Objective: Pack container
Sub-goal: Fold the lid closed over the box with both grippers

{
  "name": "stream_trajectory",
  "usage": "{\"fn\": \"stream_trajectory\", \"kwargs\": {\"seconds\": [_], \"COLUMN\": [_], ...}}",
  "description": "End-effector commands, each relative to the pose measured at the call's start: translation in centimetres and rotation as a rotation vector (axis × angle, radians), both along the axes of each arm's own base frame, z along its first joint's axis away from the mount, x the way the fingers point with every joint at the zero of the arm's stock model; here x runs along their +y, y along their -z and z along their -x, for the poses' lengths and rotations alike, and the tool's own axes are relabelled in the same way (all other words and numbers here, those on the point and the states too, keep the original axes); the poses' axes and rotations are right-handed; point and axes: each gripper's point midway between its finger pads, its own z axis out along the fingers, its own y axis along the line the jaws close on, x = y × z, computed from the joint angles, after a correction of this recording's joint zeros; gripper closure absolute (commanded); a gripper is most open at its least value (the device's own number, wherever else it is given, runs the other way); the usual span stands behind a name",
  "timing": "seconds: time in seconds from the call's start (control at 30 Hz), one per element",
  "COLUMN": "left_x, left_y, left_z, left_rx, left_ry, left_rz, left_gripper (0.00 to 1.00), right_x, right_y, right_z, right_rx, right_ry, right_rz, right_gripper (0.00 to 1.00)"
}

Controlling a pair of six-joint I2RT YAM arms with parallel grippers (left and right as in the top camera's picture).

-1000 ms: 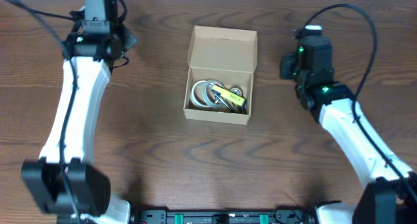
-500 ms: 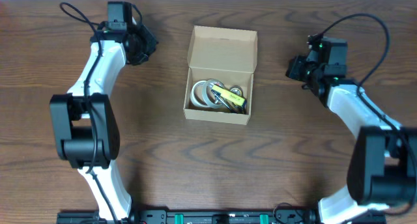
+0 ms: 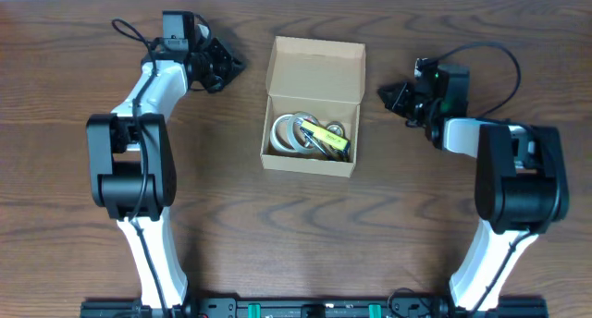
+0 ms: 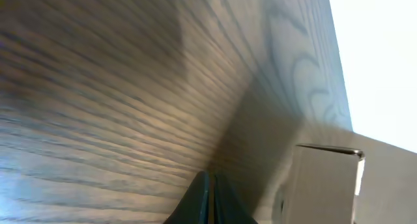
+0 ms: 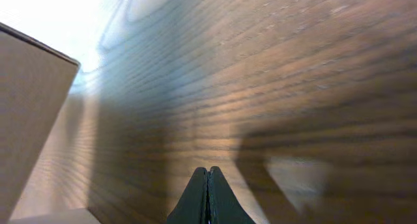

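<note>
Flanking container [image 3: 316, 70], tips toward it | left fingers [image 4: 201, 201] pressed together | right fingers [image 5: 198, 198] pressed together

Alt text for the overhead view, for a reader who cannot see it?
An open tan cardboard container sits on a wooden table, holding tape rolls and a yellow item. The left gripper and right gripper flank it, one each side, neither touching it.
</note>
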Motion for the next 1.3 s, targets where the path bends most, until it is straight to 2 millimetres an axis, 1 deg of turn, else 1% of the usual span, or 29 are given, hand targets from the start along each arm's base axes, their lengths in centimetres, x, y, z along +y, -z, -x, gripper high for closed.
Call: {"fn": "stream_trajectory", "kwargs": {"seconds": [0.0,0.1,0.2,0.37,0.53,0.63,0.73,0.8,0.9,1.07,1.13,1.27], "left_x": [-1.4,-2.5,-3.7,-5.6,-6.6,-7.0,-7.1,-7.4,-7.8,-8.2,-8.2,-8.2], "left_y": [1.0,2.0,2.6,2.4,2.0,1.5,0.9,0.1,-0.7,-1.3,-2.0,-3.3], "left_z": [0.6,1.0,1.3,1.4,1.7,1.7,1.5,1.4,1.5,1.9,2.0,2.3], "left_rx": [0.051,0.074,0.080,0.065,0.061,0.047,0.022,-0.006,-0.037,-0.071,-0.105,-0.153], "left_ry": [0.029,0.056,0.086,0.124,0.154,0.175,0.191,0.216,0.257,0.311,0.342,0.378], "left_rz": [0.082,0.108,0.142,0.171,0.190,0.219,0.242,0.273,0.297,0.318,0.324,0.306], "left_gripper": [0.94,0.94,0.94,0.94,0.95,0.94,0.95,0.94,0.94,0.94,0.95,0.95], "right_x": [1.3,2.0,3.0,5.4,6.4,6.8,7.0,7.2,7.5,8.2,8.7,8.8], "right_y": [0.1,0.0,-0.3,-0.9,-2.0,-3.5,-4.5,-5.1,-5.6,-6.5,-7.3,-8.2], "right_z": [0.0,0.0,0.0,0.1,-0.6,-1.4,-1.8,-1.8,-1.8,-1.3,-1.0,-1.0], "right_rx": [0.038,0.030,0.024,-0.003,-0.041,-0.111,-0.156,-0.192,-0.225,-0.280,-0.333,-0.366], "right_ry": [-0.006,-0.020,-0.040,-0.089,-0.112,-0.136,-0.152,-0.181,-0.205,-0.275,-0.327,-0.340], "right_rz": [-0.097,-0.098,-0.098,-0.098,-0.100,-0.104,-0.106,-0.105,-0.106,-0.114,-0.112,-0.105], "right_gripper": [0.99,0.99,0.99,0.99,0.99,0.99,0.99,0.99,0.99,0.99,0.99,0.99]}}
